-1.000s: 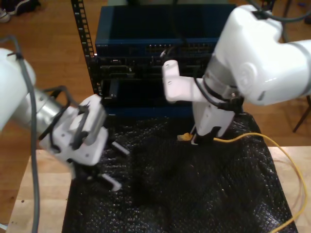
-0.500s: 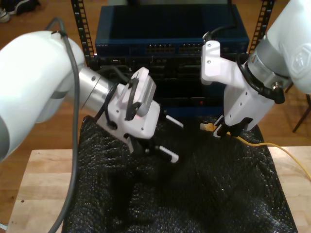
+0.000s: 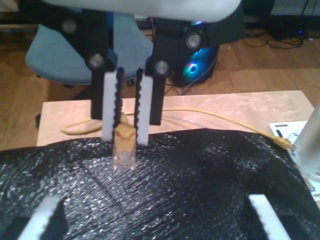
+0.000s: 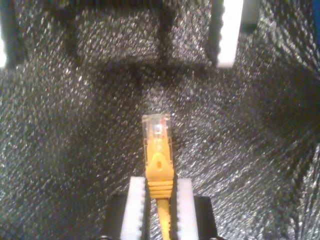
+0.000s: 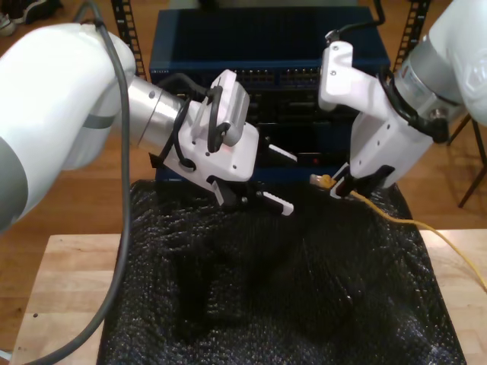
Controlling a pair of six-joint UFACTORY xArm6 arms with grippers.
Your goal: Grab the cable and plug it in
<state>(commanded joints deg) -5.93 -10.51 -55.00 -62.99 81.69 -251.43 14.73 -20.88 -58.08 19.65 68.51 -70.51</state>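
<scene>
As the two arms rose over the wooden table (image 5: 68, 281) and its crinkled black mat (image 5: 304, 304), you could see how much had shifted within a second. My second gripper (image 5: 342, 186), at the exterior view's right, had lifted the plug (image 4: 156, 127) off the mat and carried it up and back, toward the rack. My first gripper (image 5: 280, 180), at the exterior view's left, had swung up from low over the mat to hang just in front of the rack, facing the plug across a short gap. By my reading, that meant the grab was done and a handover to my first gripper was about to begin, though the plug was not yet in any port.

My second gripper was clamped on the yellow boot just behind the plug, its ribbed white fingers (image 4: 136, 200) pressing on either side. My first gripper held nothing, its fingers spread wide.

The cable (image 5: 411, 222) was thin and yellow-orange. Its clear plug stuck out past the fingertips, roughly in line with them, in the air above the mat. Behind the grip the cable drooped toward the mat's right edge and trailed across the table to the exterior view's right edge. Beyond it all stood the blue switch (image 5: 259, 46) with its row of ports (image 5: 259, 76), near the plug but apart from it.
</scene>
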